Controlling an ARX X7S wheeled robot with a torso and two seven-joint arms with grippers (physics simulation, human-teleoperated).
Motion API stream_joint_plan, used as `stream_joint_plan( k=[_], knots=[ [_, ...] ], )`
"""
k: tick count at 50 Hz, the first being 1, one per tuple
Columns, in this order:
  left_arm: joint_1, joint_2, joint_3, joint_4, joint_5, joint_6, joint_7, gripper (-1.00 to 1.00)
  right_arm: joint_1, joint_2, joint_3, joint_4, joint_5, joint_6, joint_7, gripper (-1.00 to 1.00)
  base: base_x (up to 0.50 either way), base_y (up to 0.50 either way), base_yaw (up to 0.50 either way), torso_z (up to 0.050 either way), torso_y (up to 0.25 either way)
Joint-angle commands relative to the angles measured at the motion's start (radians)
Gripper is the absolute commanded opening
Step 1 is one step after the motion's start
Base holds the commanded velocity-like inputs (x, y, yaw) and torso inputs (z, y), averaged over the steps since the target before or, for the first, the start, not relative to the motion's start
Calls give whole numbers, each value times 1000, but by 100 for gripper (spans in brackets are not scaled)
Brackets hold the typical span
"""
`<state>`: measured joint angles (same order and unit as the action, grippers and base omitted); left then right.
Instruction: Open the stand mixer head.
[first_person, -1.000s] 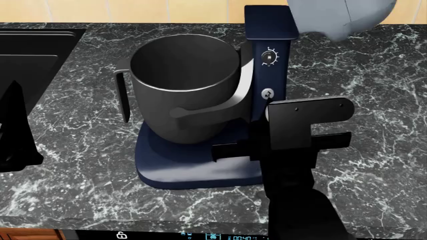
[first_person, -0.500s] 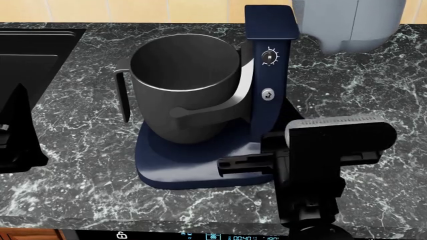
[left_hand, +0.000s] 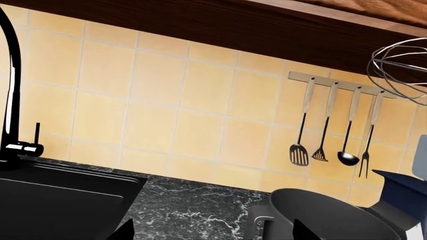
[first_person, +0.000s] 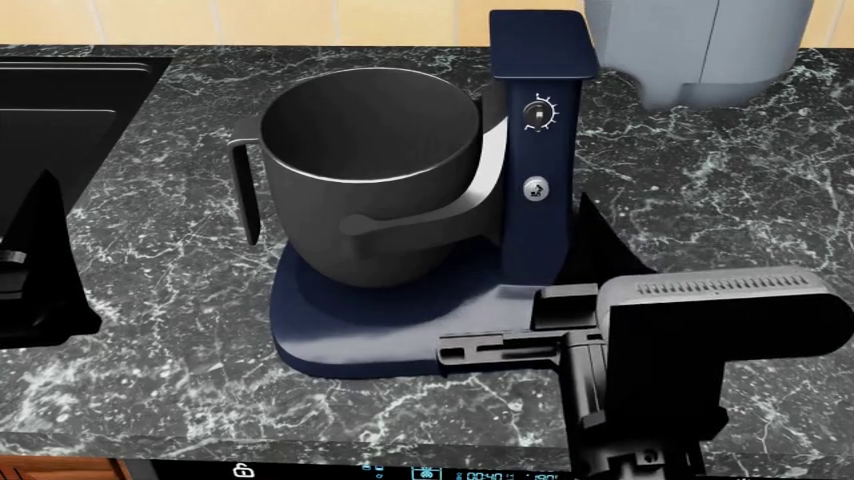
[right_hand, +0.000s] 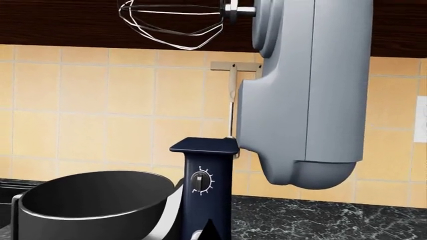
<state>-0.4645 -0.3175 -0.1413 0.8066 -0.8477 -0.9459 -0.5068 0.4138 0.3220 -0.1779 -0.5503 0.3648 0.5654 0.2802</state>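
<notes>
The stand mixer head (right_hand: 313, 90) is light grey-blue and stands tilted up and back behind the navy column (right_hand: 203, 185). Its wire whisk (right_hand: 173, 20) hangs in the air, clear of the dark grey bowl (right_hand: 87, 200). The head shows at the top right of the head view (first_person: 694, 45), with the bowl (first_person: 367, 170) and column (first_person: 534, 150) below it. My right gripper (first_person: 454, 352) is shut and empty, low in front of the column beside the mixer base (first_person: 387, 330); its tip (right_hand: 212, 231) points at the column. My left gripper (left_hand: 212, 236) is open and empty, by the sink.
A black sink (first_person: 67, 110) with a black faucet (left_hand: 10, 75) lies left of the mixer. Kitchen utensils (left_hand: 333, 130) hang on a rail on the tiled wall. My left arm (first_person: 34, 270) sits over the sink edge. The dark marble counter (first_person: 721, 200) extends right.
The mixer head has swung from a slanted pose to fully tilted back. My right gripper has moved away from the column, down toward the counter's front edge.
</notes>
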Motion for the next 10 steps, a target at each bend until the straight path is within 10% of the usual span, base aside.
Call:
stream_joint_plan(
  k=[1, 10],
  knots=[
    [7, -5, 7, -4, 2, 9, -2, 100, -11, 8, -6, -11, 2, -10, -1, -100, 0, 0, 0, 0, 0],
    [14, -12, 5, -1, 1, 13, -7, 100, -4, 3, -7, 14, 10, -25, -9, -100, 0, 0, 0, 0, 0]
  ],
)
